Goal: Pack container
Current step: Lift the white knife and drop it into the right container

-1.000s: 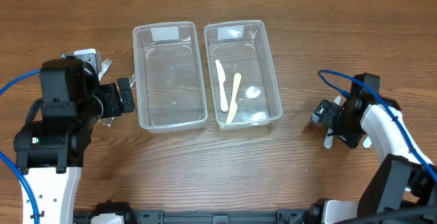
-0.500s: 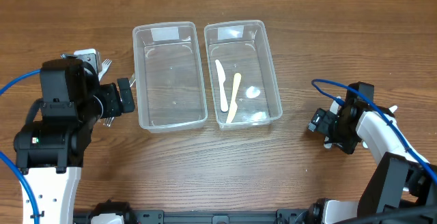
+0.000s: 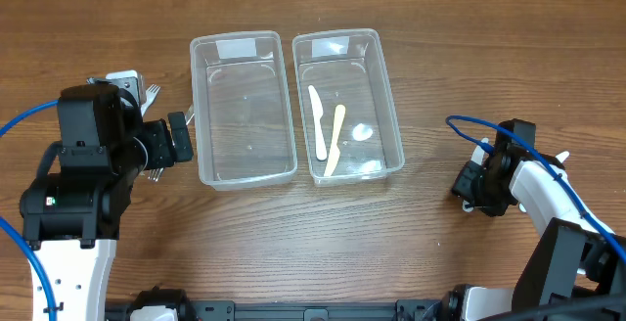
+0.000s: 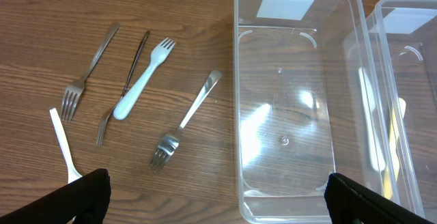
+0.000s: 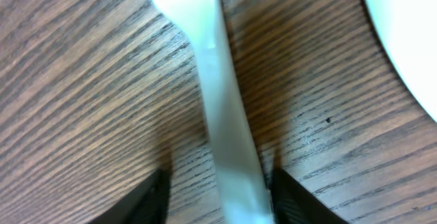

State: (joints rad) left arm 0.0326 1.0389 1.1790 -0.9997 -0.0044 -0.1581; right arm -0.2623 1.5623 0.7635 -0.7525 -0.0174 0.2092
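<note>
The right arm is folded low beside its base, wrist pitched steeply down so the right end effector (image 3: 470, 186) sits at the bench (image 3: 411, 252) surface. Its fingers (image 5: 151, 198) are spread and straddle a white plastic handle (image 5: 217, 108) that lies flat on the wood and runs straight away between them. The far finger is right against the handle, the near one just apart (whether either one presses on it I cannot tell). A white curved surface (image 5: 410, 39) fills the corner ahead and to one side. The left arm is held higher, its forearm roughly level, and the left end effector (image 4: 218, 197) is wide open over bare wood, holding nothing. Directly ahead of it stands the empty clear left container (image 4: 293, 149). Beyond that, touching side by side, is the right container (image 3: 389, 115) with a white utensil (image 3: 317, 120) and a cream utensil (image 3: 335, 140) inside. Off to the other side of this end effector lie three metal forks (image 4: 183, 123) and a white plastic fork (image 4: 142, 79), loosely scattered and apart from the containers.
</note>
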